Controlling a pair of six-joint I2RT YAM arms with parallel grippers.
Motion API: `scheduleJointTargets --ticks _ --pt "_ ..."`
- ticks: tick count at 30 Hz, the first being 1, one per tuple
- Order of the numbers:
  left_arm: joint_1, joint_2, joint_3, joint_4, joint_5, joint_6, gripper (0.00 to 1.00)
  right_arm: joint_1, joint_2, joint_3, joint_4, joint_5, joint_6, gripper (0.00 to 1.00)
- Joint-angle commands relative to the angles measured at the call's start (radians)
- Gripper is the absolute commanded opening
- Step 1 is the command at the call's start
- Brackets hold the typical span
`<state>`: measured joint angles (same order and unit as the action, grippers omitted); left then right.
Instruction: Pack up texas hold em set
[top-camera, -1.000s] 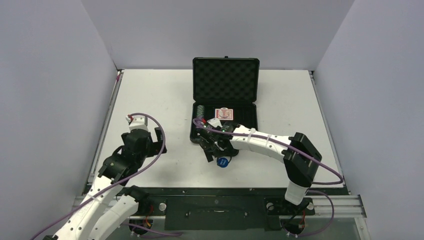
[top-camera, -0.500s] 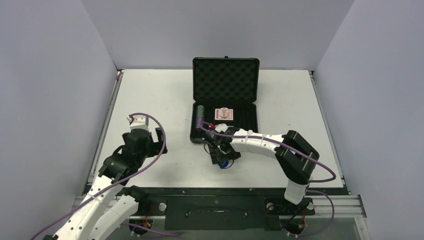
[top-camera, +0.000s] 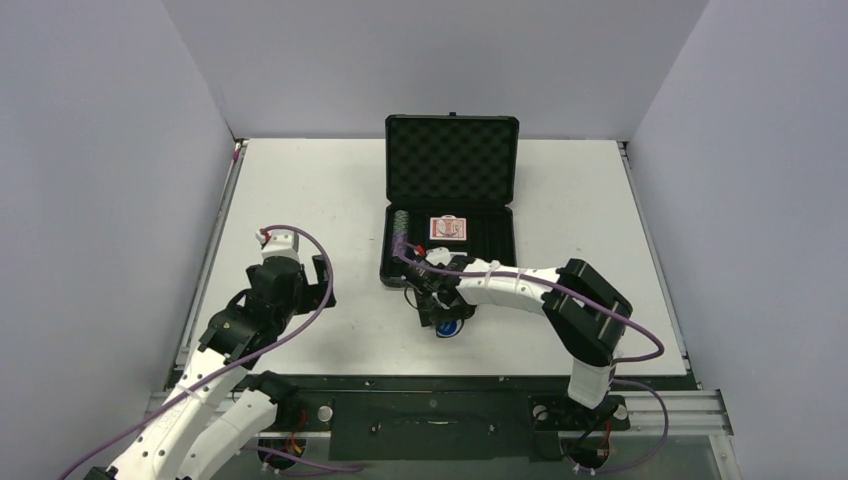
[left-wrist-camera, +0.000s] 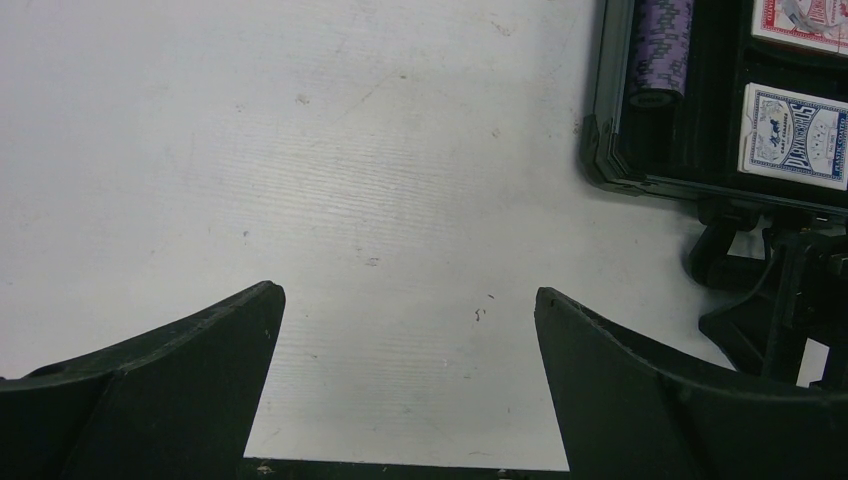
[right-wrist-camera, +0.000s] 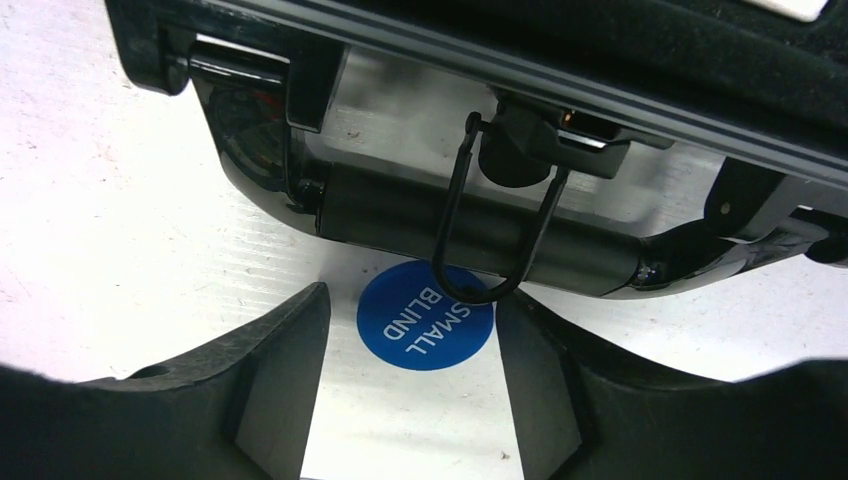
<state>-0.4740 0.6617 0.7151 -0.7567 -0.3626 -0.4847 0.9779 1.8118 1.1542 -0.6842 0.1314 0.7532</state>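
The black hard case lies open with its foam lid upright. In it are a red card deck, a blue card deck and a purple chip stack. A blue disc marked SMALL BLIND lies flat on the table just in front of the case handle. My right gripper is open, low over the table, with one finger on each side of the disc. My left gripper is open and empty over bare table, left of the case.
A thin black wire loop hangs from the case front over the disc's far edge. The white table is walled by grey panels on the left, back and right. The left arm rests near the table's left front.
My right gripper has moved back from the case front and come down over the blue disc, which now lies between its open fingers. The left arm has barely moved.
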Motion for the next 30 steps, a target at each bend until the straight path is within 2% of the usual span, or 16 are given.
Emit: scheduleJointTargets --ticks 1,5,13,23,30 --pt "0.004 -0.001 0.03 0.038 -0.001 0.015 0.96 0.016 0.018 -0.015 0.013 -0.001 -0.001 0.55" --pt "0.005 -0.001 0.032 0.036 -0.006 0.012 0.96 0.02 0.02 -0.019 0.0 -0.01 -0.007 0.53" --pt "0.005 -0.005 0.031 0.034 -0.009 0.013 0.96 0.024 -0.026 -0.063 -0.008 -0.017 -0.003 0.57" --pt "0.005 -0.001 0.032 0.035 -0.005 0.012 0.96 0.024 -0.039 -0.103 0.038 -0.057 0.009 0.56" --pt "0.005 -0.008 0.032 0.035 -0.008 0.012 0.96 0.027 -0.028 -0.123 0.06 -0.071 0.018 0.49"
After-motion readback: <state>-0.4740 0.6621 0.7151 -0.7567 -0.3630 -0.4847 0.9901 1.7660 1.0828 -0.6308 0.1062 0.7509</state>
